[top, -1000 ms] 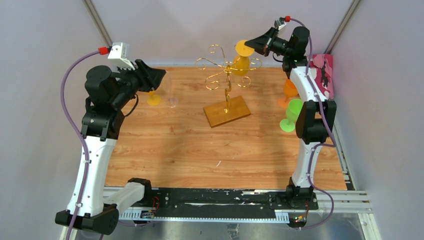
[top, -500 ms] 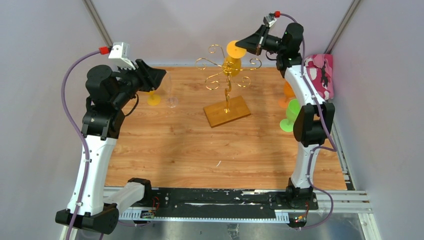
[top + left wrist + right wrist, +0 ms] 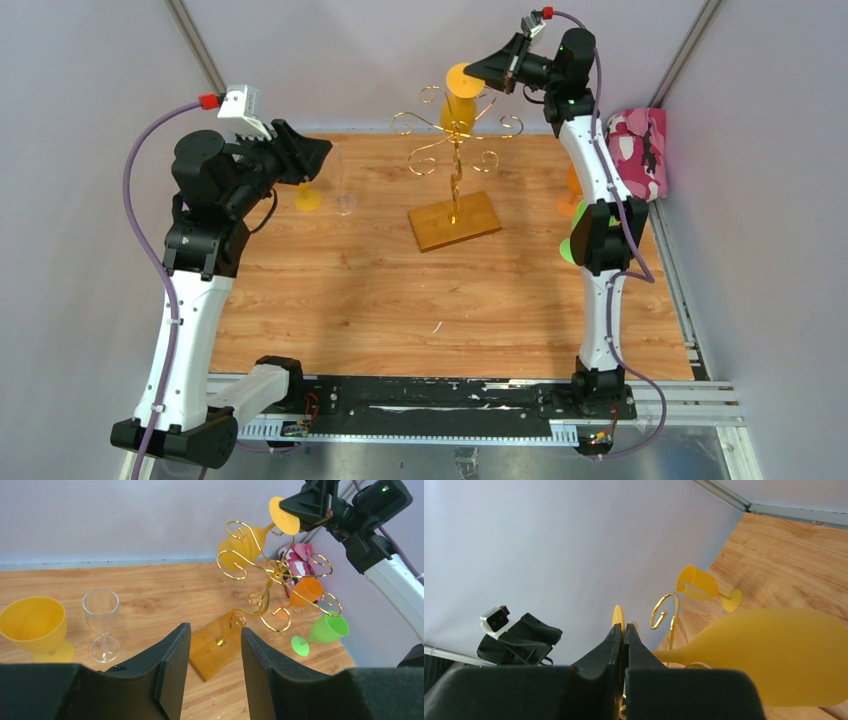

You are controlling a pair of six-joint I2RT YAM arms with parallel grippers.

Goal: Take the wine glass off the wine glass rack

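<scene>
Right jaws clamp foot of yellow wine glass [image 3: 460, 106] at rack [image 3: 452, 224]; left jaws apart

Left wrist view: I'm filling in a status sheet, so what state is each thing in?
wine glass rack, upright on its wooden base
wine glass, inverted and tilted, foot pinched by right pincer, bowl among the rack's curled arms
right pincer, shut on the wine glass foot
left pincer, open, empty
yellow goblet, upright, empty
clear glass, upright, empty
orange glass, standing, mouth up
green glass, standing, mouth up
</scene>
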